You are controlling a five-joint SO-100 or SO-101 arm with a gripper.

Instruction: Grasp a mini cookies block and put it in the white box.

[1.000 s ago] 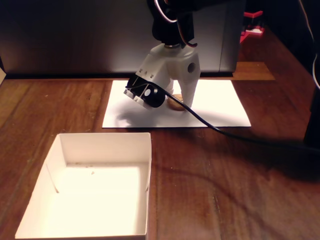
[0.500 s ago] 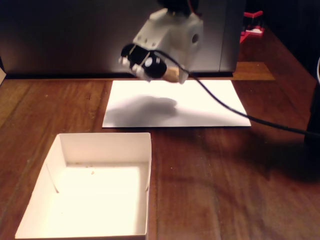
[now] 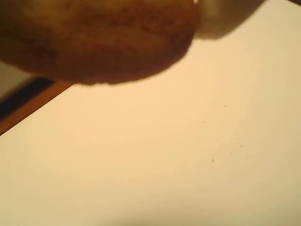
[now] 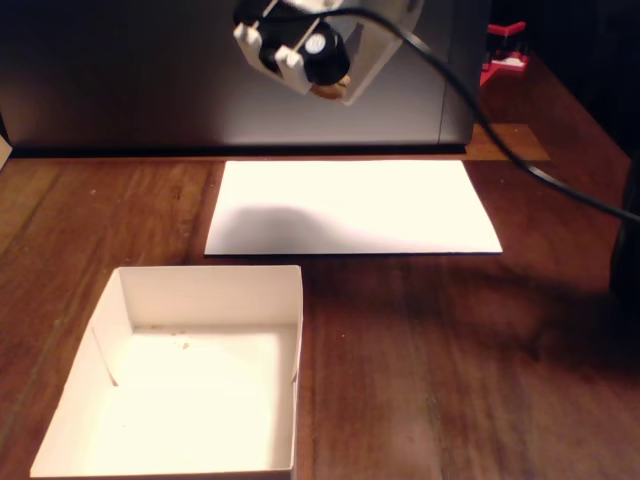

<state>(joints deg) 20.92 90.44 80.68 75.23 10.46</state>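
Note:
In the fixed view my gripper (image 4: pixel 337 91) hangs high above the table, over the far edge of the white paper sheet (image 4: pixel 400 205). It is shut on the mini cookies block (image 4: pixel 328 89), a small tan disc peeking out between the fingertips. In the wrist view the cookie (image 3: pixel 94 37) fills the top left as a blurred brown mass over a pale white surface. The white box (image 4: pixel 210 281) stands empty at the front left of the table, well below and nearer than the gripper.
A black cable (image 4: pixel 500 140) trails from the gripper down to the right. A grey panel (image 4: pixel 120 70) stands behind the paper sheet. A red object (image 4: pixel 505 55) sits at the far right. Brown wooden table (image 4: pixel 450 360) lies around the box.
The gripper has lifted the cookie off the paper sheet and risen steadily to the top of the fixed view, drifting slightly left. Its shadow on the sheet has faded.

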